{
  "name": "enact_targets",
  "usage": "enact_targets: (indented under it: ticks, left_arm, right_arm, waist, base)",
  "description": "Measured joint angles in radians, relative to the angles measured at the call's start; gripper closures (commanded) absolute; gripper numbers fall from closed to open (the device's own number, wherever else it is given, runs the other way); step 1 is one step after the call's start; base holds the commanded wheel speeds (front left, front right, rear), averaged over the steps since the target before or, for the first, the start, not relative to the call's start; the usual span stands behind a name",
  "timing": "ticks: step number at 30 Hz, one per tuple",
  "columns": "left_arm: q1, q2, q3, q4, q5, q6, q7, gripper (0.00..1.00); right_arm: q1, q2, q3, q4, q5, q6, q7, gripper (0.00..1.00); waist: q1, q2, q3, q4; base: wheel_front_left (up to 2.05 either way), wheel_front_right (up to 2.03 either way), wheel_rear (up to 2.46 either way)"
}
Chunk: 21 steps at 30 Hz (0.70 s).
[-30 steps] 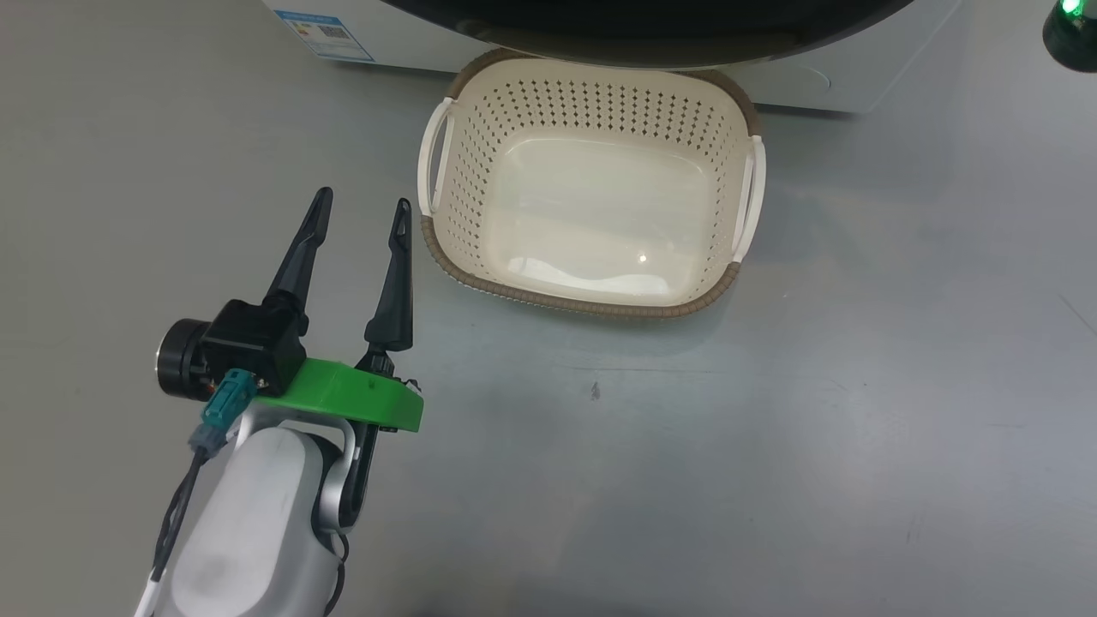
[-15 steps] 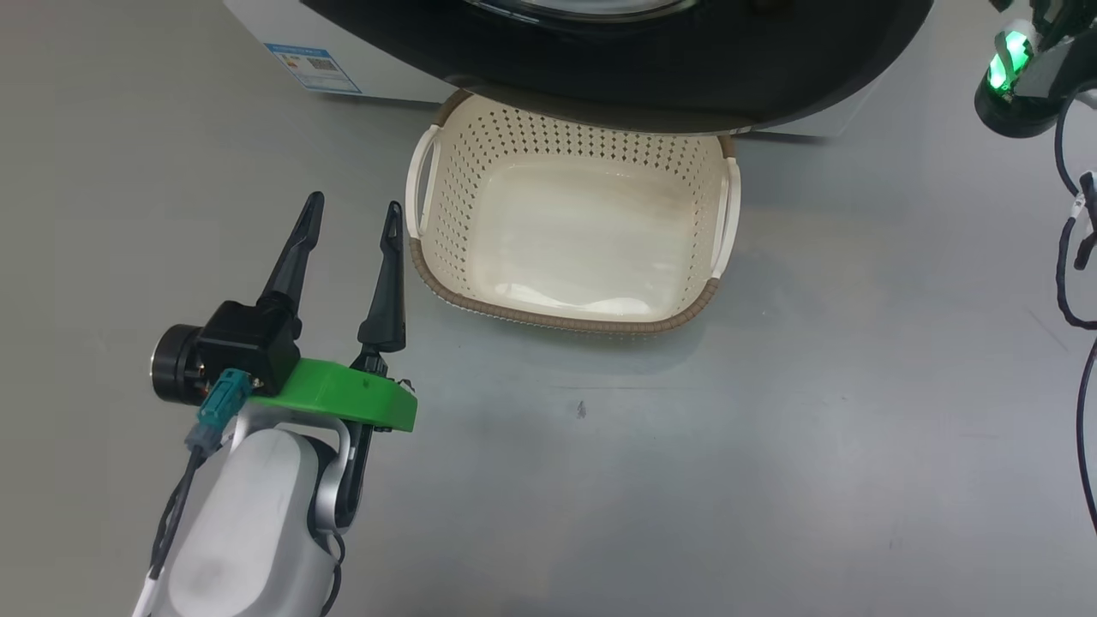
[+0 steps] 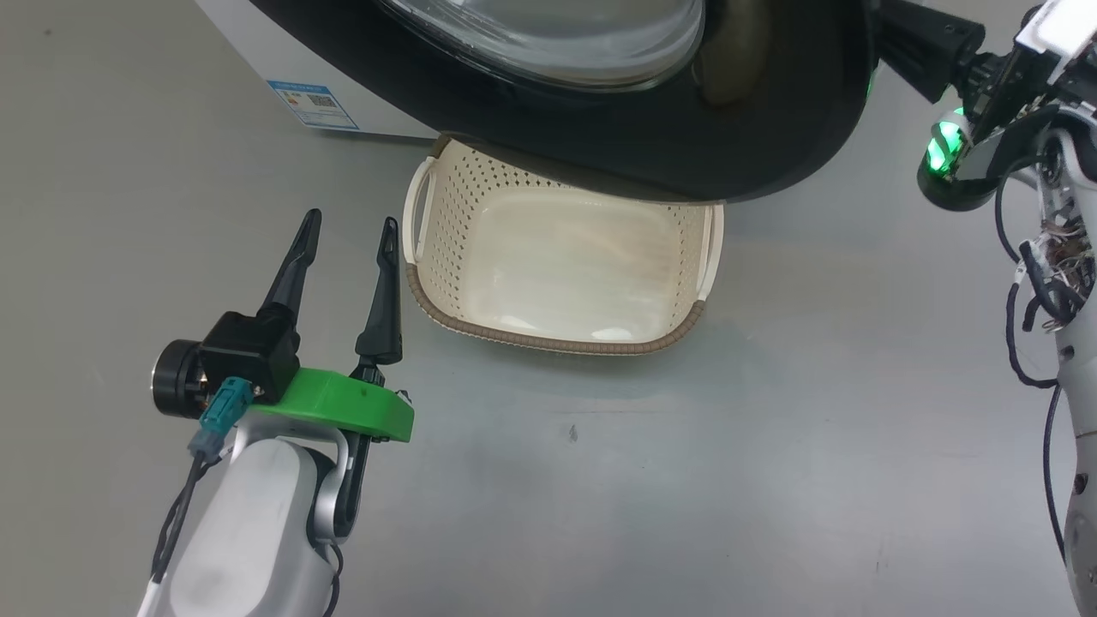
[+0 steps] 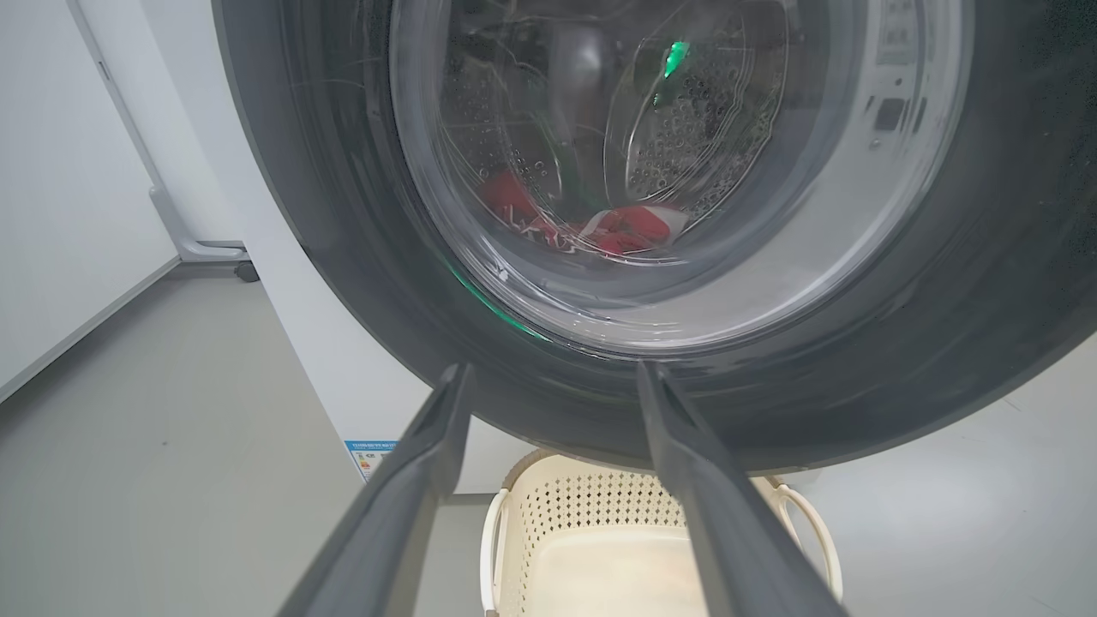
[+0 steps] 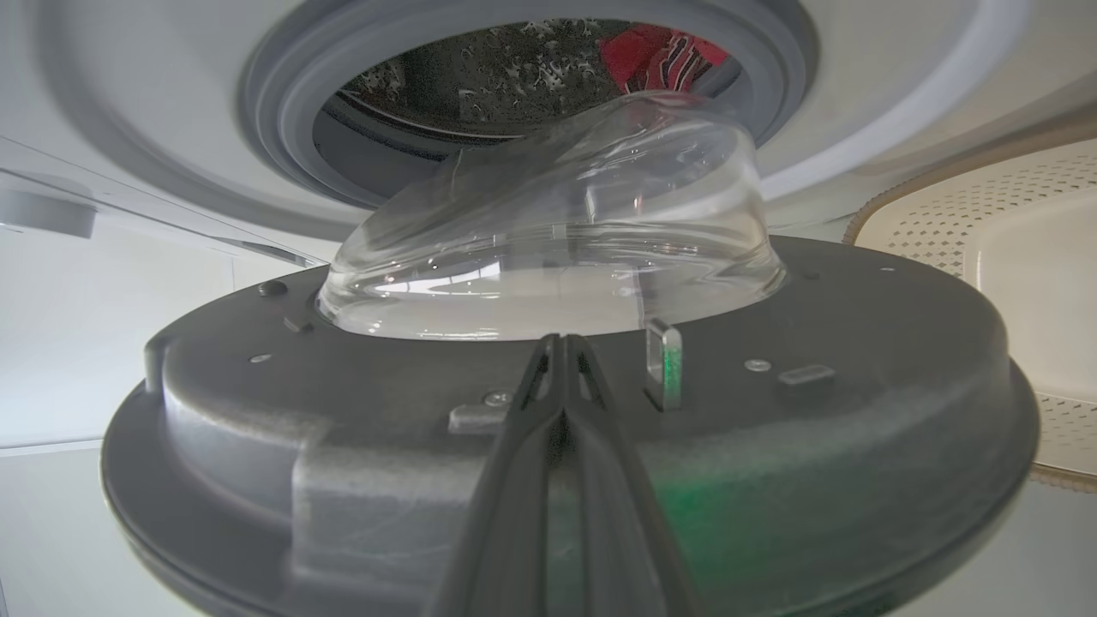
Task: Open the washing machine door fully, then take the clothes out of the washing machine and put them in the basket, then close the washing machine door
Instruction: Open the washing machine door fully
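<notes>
Big white washing machine (image 3: 257, 43) up top in the head view, smooth painted front, and the right wrist view shows its grey rubber seal (image 5: 274, 128) ringing a perforated steel drum (image 5: 480, 68). The washing machine door (image 3: 600, 128), round, glossy black outside and matt black plastic inside, stands ajar. It is swung out over the far end of the basket, its clear glass bowl (image 5: 557, 231) bulging from the inner face. Below it all, smooth grey floor (image 3: 686, 471). On that floor sits the basket (image 3: 548, 343): cream plastic, diamond-perforated walls, brown woven-look rim, white side handles. The clothes (image 4: 626, 231), red with white bands, lie low in the drum, seen through the glass. The left hand (image 3: 351, 218) hovers just beside the basket's left handle, its two long dark fingers spread wide open. The right hand (image 5: 561, 347) has its fingers pressed flat together, tips at the door's inner face just beside a small metal latch (image 5: 664, 377); whether they touch the plastic I cannot tell. A blue label (image 3: 313, 103) low on the machine carries a square code and print too small to read. Against a second ago, the head camera has tipped up: much more door and its bowl show, the right arm has come in at the upper right, and the door covers more of the basket.
</notes>
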Motion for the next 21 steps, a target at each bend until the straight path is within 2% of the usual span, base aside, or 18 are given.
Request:
enact_targets:
  ticks: [12, 21]
  left_arm:
    - [0.046, 0.0, 0.01, 0.016, -0.002, 0.0, 0.0, 0.0]
    - [0.075, 0.0, 0.01, 0.03, -0.003, 0.0, 0.0, 0.0]
  right_arm:
    - [0.108, 0.08, 0.043, 0.0, 0.023, 0.018, 0.044, 1.0]
    - [0.169, 0.114, 0.06, 0.0, 0.03, 0.028, 0.052, 1.0]
  waist:
    - [-0.0001, 0.0, -0.075, 0.004]
    - [0.0, 0.0, -0.129, 0.01]
  base:
    - [0.0, 0.0, 0.0]
    - [0.0, 0.0, 0.0]
